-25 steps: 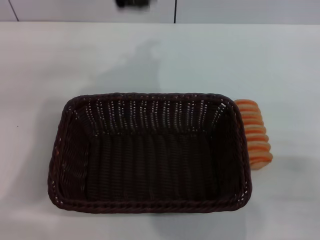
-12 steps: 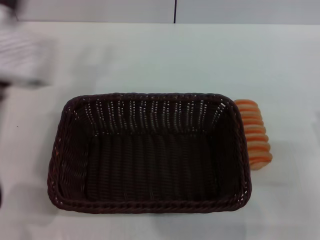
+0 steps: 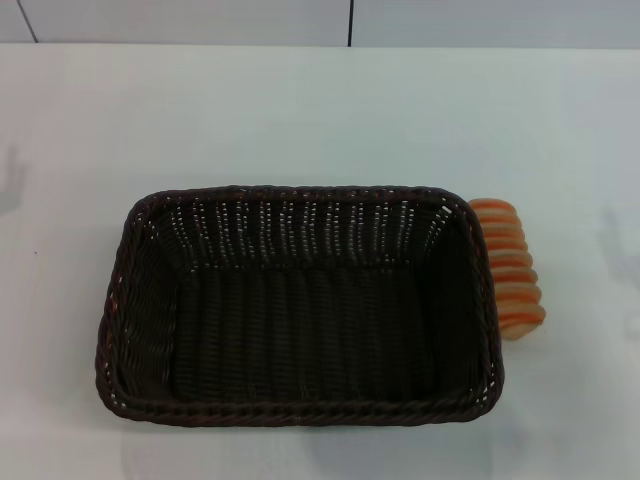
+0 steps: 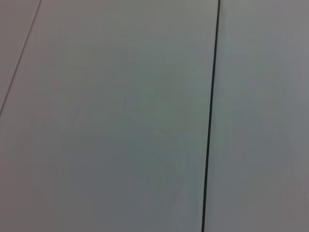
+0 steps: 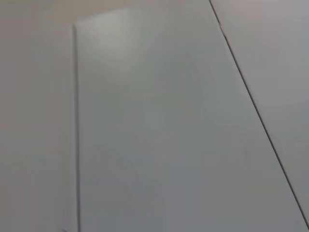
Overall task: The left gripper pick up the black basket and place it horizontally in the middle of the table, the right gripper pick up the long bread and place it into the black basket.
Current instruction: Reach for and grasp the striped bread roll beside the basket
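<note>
The black basket point(image 3: 300, 305) sits upright on the white table point(image 3: 320, 110), long side across, near the front middle; it is empty. The long bread point(image 3: 510, 268), orange-tan with cream stripes, lies on the table just beside the basket's right end, partly hidden by the rim. Neither gripper shows in the head view; only faint shadows fall at the table's left and right edges. Both wrist views show only plain grey panels with dark seams.
The table's far edge meets a light wall with a dark vertical seam point(image 3: 350, 22). Bare white tabletop point(image 3: 300, 120) lies behind the basket and to both sides.
A blurred pale shape at the upper left half a second ago has left the view. A dark object at the top edge one second ago is gone. Basket and bread have not moved.
</note>
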You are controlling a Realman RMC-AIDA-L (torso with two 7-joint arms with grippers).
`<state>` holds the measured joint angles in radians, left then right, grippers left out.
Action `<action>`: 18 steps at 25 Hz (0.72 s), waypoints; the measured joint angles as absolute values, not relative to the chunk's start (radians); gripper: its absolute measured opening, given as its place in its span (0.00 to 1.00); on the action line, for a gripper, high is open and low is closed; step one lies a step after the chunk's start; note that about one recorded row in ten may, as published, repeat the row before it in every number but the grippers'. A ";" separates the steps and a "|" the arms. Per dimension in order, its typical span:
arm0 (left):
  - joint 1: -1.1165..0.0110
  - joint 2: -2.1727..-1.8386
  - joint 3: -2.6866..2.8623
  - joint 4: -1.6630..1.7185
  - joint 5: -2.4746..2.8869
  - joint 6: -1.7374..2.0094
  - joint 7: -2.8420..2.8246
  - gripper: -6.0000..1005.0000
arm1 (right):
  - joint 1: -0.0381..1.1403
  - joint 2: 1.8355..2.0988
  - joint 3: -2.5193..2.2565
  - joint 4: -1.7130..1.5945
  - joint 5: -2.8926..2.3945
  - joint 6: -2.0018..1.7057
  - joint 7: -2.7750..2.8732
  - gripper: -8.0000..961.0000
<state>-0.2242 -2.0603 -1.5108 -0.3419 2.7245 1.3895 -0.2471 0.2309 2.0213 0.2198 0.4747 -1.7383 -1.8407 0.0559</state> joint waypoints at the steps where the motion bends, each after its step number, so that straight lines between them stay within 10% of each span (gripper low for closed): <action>1: -0.229 -2.061 -1.513 -0.326 2.725 1.389 -0.240 0.72 | 0.232 1.992 0.223 0.535 -1.738 -1.802 0.034 0.82; 3: -0.234 -2.061 -1.511 -0.314 2.726 1.381 -0.198 0.72 | 0.230 1.875 0.243 0.794 -1.729 -1.652 -0.115 0.82; 4: -0.234 -2.061 -1.511 -0.314 2.726 1.381 -0.198 0.72 | 0.230 1.875 0.243 0.794 -1.729 -1.652 -0.115 0.82; 8: -0.262 -2.061 -1.506 -0.281 2.726 1.363 -0.140 0.72 | 0.183 1.711 0.385 1.270 -1.642 -1.308 -0.497 0.82; 13: -0.307 -2.060 -1.510 -0.234 2.726 1.321 -0.103 0.72 | 0.091 1.683 0.590 1.499 -1.547 -0.957 -0.701 0.83; 17: -0.316 -2.059 -1.508 -0.232 2.726 1.299 -0.077 0.72 | -0.060 1.755 0.893 1.640 -1.343 -0.513 -0.986 0.83; 18: -0.321 -2.060 -1.508 -0.232 2.726 1.283 -0.056 0.72 | -0.133 1.814 1.051 1.665 -1.219 -0.267 -1.131 0.83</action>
<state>-0.3208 -2.0597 -1.5080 -0.2315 2.7260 1.2830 -0.0564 -0.1330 1.8144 1.0507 1.6646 -1.2185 -0.2668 -1.1306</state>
